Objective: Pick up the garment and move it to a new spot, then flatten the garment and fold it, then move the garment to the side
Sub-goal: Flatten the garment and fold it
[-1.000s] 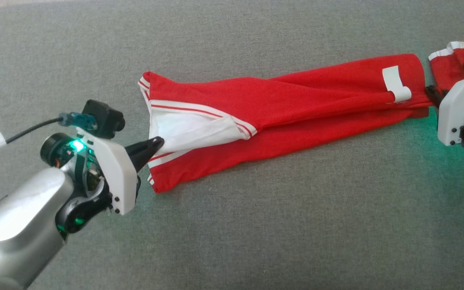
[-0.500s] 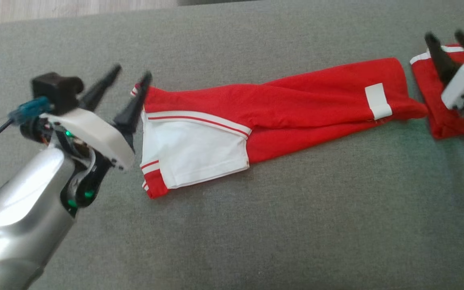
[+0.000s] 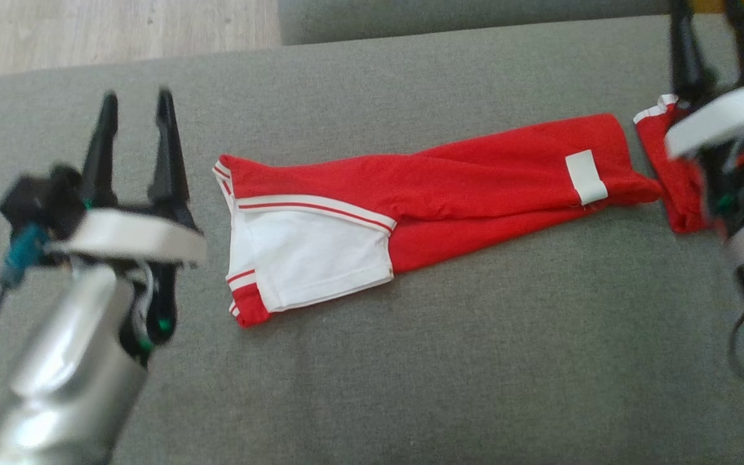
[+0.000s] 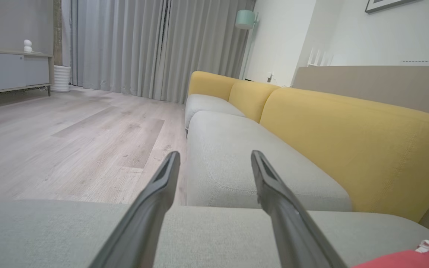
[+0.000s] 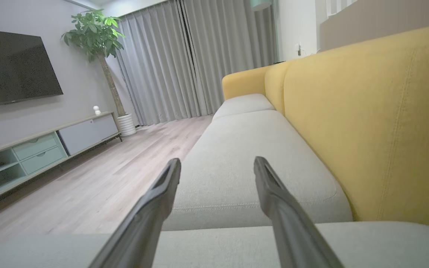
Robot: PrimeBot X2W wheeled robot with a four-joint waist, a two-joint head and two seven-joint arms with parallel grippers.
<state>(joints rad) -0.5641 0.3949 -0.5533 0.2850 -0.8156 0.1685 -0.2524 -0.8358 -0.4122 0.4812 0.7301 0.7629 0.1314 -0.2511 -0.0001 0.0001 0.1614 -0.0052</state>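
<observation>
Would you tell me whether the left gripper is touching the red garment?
Apart. In the head view, bare grey cushion shows between the open left gripper and the garment.

A home living room, seemingly: sofa (image 5: 367, 123), television (image 5: 13, 70), curtains (image 5: 184, 59).

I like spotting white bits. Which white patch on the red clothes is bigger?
The white panel at the left end of the garment, beside the left gripper. The white tag near the right end is far smaller.
</observation>
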